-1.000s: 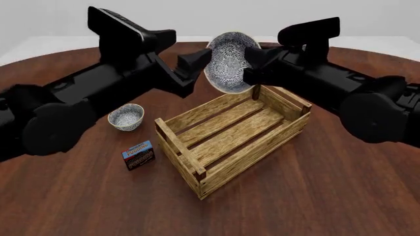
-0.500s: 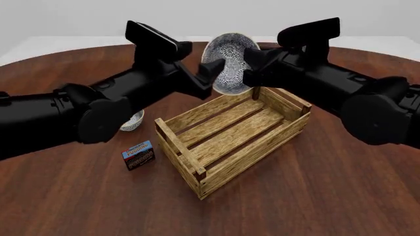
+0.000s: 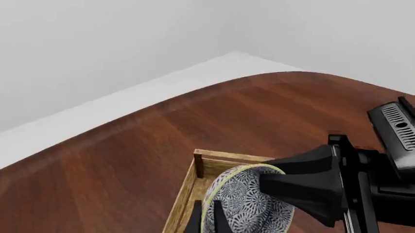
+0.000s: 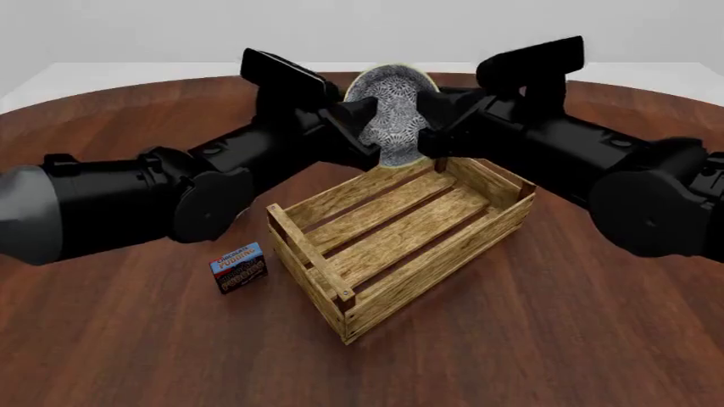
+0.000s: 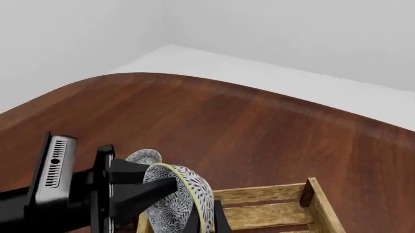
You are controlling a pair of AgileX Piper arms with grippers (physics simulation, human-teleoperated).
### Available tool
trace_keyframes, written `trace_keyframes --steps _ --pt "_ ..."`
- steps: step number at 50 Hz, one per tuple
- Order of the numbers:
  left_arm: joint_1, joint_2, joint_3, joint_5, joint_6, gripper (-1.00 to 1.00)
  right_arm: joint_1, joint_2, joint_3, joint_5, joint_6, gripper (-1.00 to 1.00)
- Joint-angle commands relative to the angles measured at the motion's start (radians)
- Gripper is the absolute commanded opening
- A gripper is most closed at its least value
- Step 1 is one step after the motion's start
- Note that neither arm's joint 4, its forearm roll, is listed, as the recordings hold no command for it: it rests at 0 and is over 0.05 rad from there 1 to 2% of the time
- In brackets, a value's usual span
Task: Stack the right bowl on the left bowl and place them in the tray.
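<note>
The right gripper (image 4: 423, 123) has its jaws closed on the rim of the right bowl (image 4: 392, 110) and holds it on edge in the air, over the far corner of the tray (image 4: 311, 246). The left gripper (image 4: 369, 129) was apart a second ago and has now come in. Its fingers stand on both sides of the opposite rim, but I cannot tell if they already press. It looks like a handover. The left bowl (image 5: 144, 156) sits on the table beyond, so stacking is not yet done.
</note>
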Motion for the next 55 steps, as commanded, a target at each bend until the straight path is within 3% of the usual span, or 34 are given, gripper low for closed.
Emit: trace_keyframes --steps 1,13,14,39,55 --pt "0.005 0.014 0.013 -0.006 0.001 -1.0 0.0 -0.021 -0.009 -0.003 0.0 -1.0" --pt "0.016 0.013 0.016 -0.015 -0.002 -1.0 0.003 -0.02 -0.009 -0.002 -0.002 -1.0" --pt "0.018 0.015 0.015 -0.016 -0.002 -1.0 0.003 -0.019 -0.01 -0.003 -0.002 1.0" --pt "0.095 0.022 0.012 -0.026 0.008 -1.0 0.041 -0.177 0.04 0.054 -0.021 1.0" --pt "0.151 -0.112 0.075 0.016 0.034 -1.0 0.025 -0.286 0.068 0.085 -0.047 1.0"
